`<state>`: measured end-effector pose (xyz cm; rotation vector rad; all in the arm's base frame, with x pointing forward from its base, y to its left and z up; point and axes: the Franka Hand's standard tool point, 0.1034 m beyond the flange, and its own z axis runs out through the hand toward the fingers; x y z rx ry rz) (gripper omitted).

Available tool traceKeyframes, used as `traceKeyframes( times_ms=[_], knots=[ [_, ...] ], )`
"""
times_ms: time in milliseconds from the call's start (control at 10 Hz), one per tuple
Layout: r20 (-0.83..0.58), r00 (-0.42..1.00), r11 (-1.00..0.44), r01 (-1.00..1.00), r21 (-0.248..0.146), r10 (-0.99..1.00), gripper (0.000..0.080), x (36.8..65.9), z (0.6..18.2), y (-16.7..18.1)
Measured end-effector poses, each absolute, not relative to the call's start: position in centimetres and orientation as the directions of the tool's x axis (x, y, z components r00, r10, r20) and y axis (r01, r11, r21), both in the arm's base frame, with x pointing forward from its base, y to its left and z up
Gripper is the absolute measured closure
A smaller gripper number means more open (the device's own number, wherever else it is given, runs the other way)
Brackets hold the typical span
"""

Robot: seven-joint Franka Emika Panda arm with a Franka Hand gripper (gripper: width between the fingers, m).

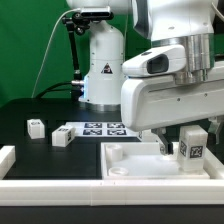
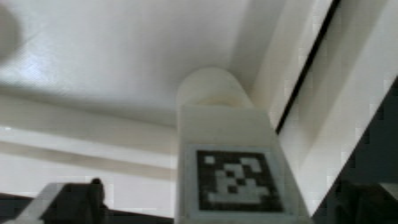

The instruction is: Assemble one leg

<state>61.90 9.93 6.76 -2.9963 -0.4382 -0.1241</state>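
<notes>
My gripper (image 1: 184,140) is open around a leg (image 1: 190,150), a small white post with a black-and-white tag facing outward. The leg stands upright in the right part of the large white recessed piece (image 1: 128,160). In the wrist view the leg (image 2: 231,150) runs out from between the dark fingers (image 2: 71,203), its rounded tip close to an inner corner of the white recessed piece (image 2: 107,110). The tip rests on the piece. Two more legs (image 1: 36,127) (image 1: 62,137) lie on the dark table at the exterior view's left.
The marker board (image 1: 100,128) lies behind the recessed piece. A white raised border (image 1: 90,190) runs along the front edge and up the exterior view's left side. The arm's white base (image 1: 103,65) stands at the back.
</notes>
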Motion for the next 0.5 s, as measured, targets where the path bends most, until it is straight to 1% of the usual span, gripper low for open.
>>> traceKeyframes(
  times_ms=[200,300,400,500],
  knots=[
    [0.106,0.954,-0.952,0.29,-0.095,0.28,0.0151,62.3,6.69,9.7],
    [0.107,0.954,-0.952,0.291,-0.095,0.281,0.0261,62.3,6.69,9.75],
    [0.106,0.954,-0.952,0.29,-0.095,0.28,0.0434,62.29,6.69,9.74],
    [0.106,0.954,-0.952,0.29,-0.095,0.28,0.0434,62.29,6.69,9.74]
  ],
)
